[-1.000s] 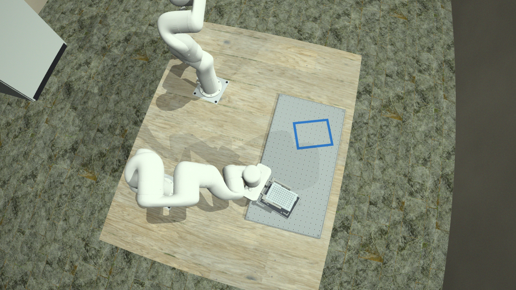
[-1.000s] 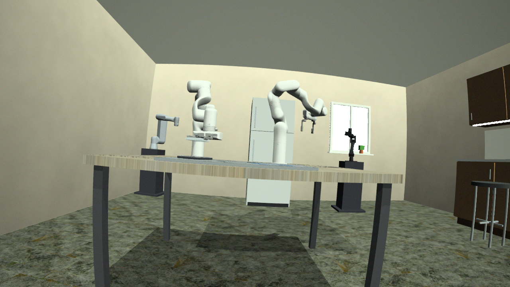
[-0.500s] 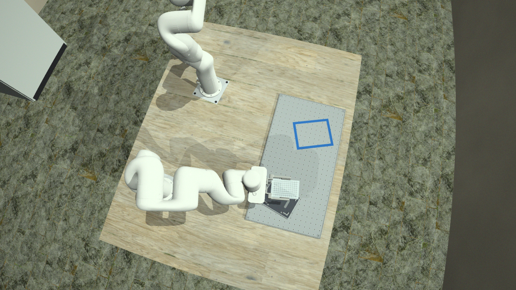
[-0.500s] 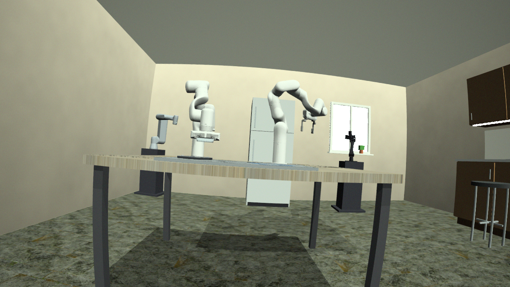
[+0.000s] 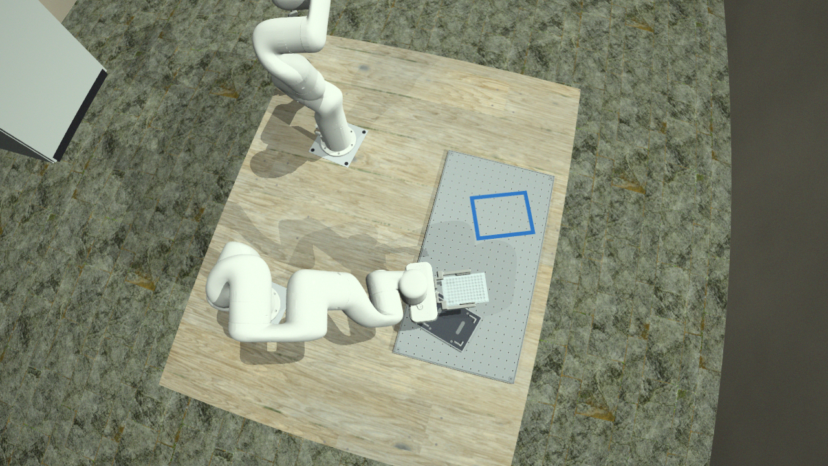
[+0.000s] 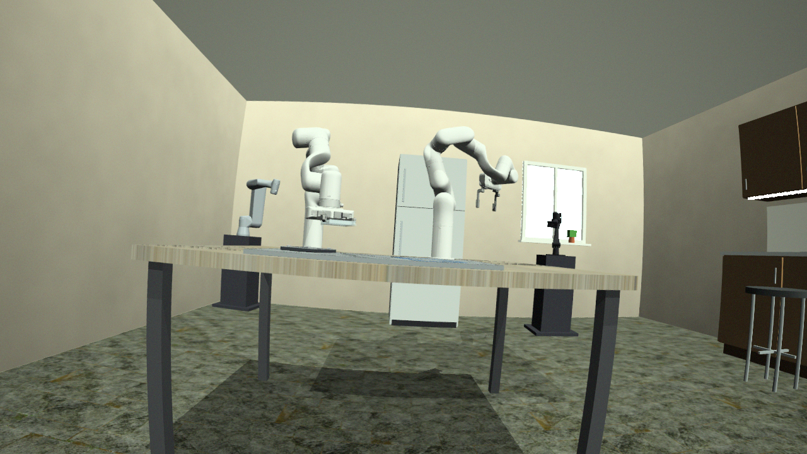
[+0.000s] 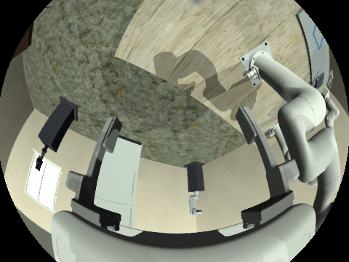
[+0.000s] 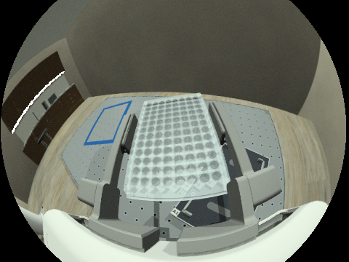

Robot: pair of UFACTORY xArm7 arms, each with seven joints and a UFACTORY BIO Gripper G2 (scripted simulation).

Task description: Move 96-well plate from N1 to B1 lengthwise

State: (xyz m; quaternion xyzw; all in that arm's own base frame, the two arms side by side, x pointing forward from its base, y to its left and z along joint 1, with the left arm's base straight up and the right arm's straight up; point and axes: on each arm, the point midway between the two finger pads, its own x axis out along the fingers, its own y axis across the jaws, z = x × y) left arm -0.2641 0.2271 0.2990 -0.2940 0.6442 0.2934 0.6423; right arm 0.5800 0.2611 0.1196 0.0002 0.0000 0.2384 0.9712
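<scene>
On the dark plate nest (image 8: 214, 215), at its corner, there is one small pale label (image 8: 175, 212), and on this label it is written "A1" in dark letters.
</scene>
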